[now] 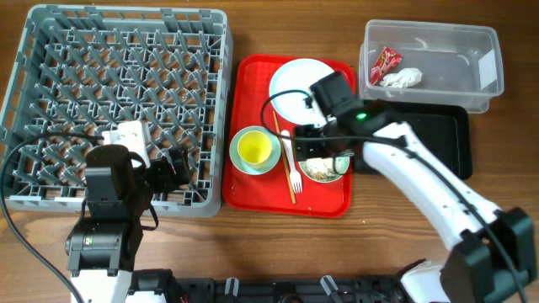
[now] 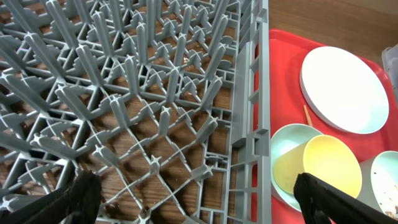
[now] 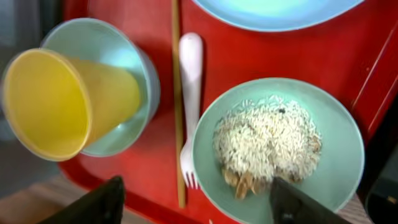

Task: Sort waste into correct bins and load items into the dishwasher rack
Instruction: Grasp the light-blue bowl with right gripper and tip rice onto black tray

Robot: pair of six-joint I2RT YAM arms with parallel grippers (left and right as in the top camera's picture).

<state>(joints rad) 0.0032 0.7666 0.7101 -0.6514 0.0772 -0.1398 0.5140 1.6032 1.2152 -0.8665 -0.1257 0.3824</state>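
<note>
The grey rack (image 1: pixel 118 101) (image 2: pixel 155 93) is empty. My left gripper (image 1: pixel 173 168) (image 2: pixel 199 205) hangs open over its front right corner. On the red tray, a mint bowl (image 1: pixel 255 160) (image 3: pixel 106 43) holds the yellow cup (image 1: pixel 255 149) (image 3: pixel 56 106) (image 2: pixel 329 165). Beside it lie the wooden stick (image 1: pixel 282 156) (image 3: pixel 176 93) and white fork (image 1: pixel 292 164) (image 3: pixel 189 81). The white plate (image 1: pixel 299 88) (image 2: pixel 342 87) sits behind. My right gripper (image 1: pixel 318 151) (image 3: pixel 199 205) is open above the second bowl (image 1: pixel 324 171) (image 3: pixel 336 143), which holds rice (image 3: pixel 267 140). The sachet (image 1: pixel 386 63) and napkin (image 1: pixel 402 78) lie in the clear tub (image 1: pixel 429 55).
The red tray (image 1: pixel 253 93) (image 3: pixel 124 168) sits between the rack and the bins. The black tray (image 1: pixel 421 139) lies in front of the clear tub, partly under my right arm. Bare wooden table runs along the front edge.
</note>
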